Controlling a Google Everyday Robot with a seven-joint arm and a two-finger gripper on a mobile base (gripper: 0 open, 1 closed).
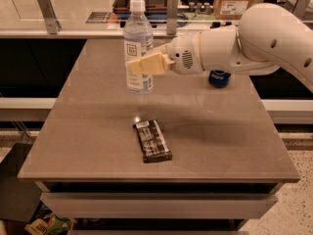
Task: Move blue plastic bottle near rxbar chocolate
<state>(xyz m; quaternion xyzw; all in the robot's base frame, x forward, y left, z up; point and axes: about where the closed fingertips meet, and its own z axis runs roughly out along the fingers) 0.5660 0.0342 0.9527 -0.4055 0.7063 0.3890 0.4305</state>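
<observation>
The blue plastic bottle [137,38] is clear, with a white cap and a pale label. It is upright over the far left-middle of the table [234,141]. My gripper [136,66] reaches in from the right and is shut on the bottle at its lower half, with one cream finger [146,64] across its front. The bottle's base is clear of the table. The rxbar chocolate [152,140], a flat dark bar with a white patch at its far end, lies near the front, about a hand's width nearer than the bottle.
A blue Pepsi can [219,78] stands behind my white arm [254,40] at the far right. A ledge with metal posts [172,6] and boxes runs behind the table. The table top drops off at the left, front and right edges.
</observation>
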